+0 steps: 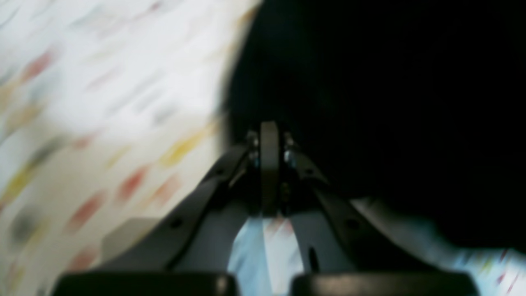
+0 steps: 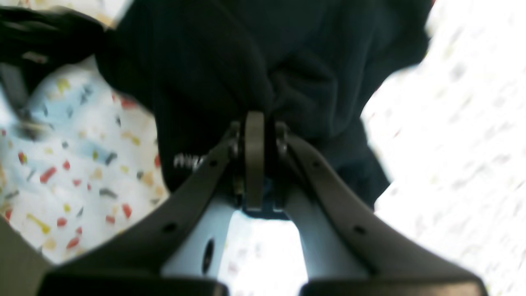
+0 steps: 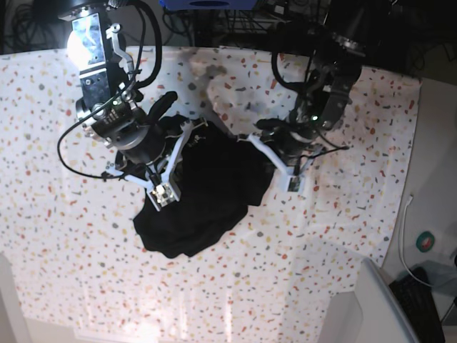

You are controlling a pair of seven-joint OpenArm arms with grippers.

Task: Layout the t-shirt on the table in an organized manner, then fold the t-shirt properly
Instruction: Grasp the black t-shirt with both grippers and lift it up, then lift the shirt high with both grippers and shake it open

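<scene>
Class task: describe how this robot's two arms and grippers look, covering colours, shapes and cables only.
Both arms are black, with loose black cables looping along them. The left gripper and right gripper each have dark, tapering fingers on black bases. In the base view, white brackets show near both wrists.

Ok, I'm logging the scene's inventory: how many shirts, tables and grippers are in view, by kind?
t-shirt: 1, black, crumpled
table: 1, speckled white
grippers: 2, left gripper and right gripper, both shut on the t-shirt
Total: 4

Overhead base view; two close wrist views sharing the t-shirt (image 3: 203,193).
</scene>
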